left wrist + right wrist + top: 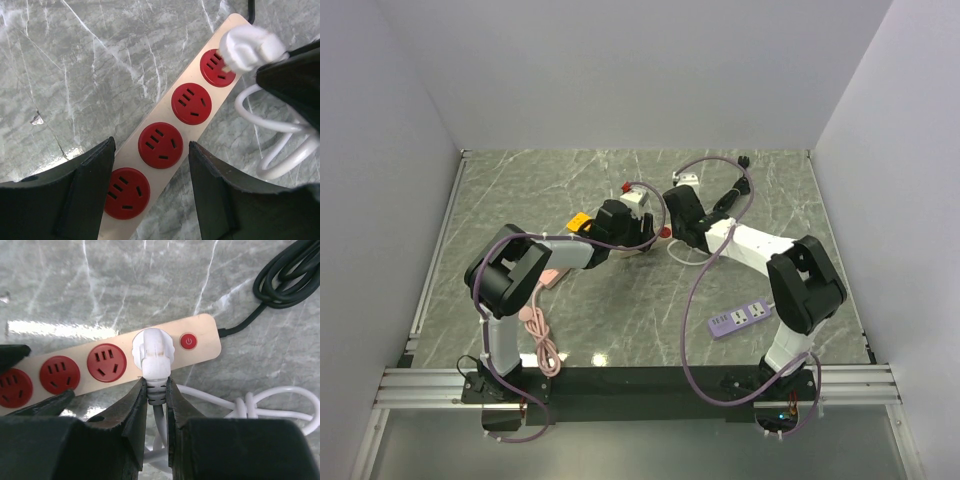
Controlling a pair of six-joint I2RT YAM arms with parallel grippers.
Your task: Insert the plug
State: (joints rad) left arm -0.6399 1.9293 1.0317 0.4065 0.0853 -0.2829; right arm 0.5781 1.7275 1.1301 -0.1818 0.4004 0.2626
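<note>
A beige power strip (125, 360) with red round sockets (160, 145) lies on the marble table. A white plug (152, 352) stands over the socket next to the strip's red switch (188, 341). I cannot tell whether it is fully seated. My right gripper (156, 385) is shut on the plug's ribbed neck, just below its body. My left gripper (150, 190) is open, one finger on each side of the strip's far end, above it. The white plug also shows in the left wrist view (247, 47). A small yellow cube adapter (578, 222) lies beside the left arm, in neither gripper.
A flat purple power strip (742, 318) lies at the right front. A pink cable (542, 345) is coiled by the left base. A black cord (285, 275) runs from the beige strip's switch end. White cable loops (260, 407) lie beside the strip.
</note>
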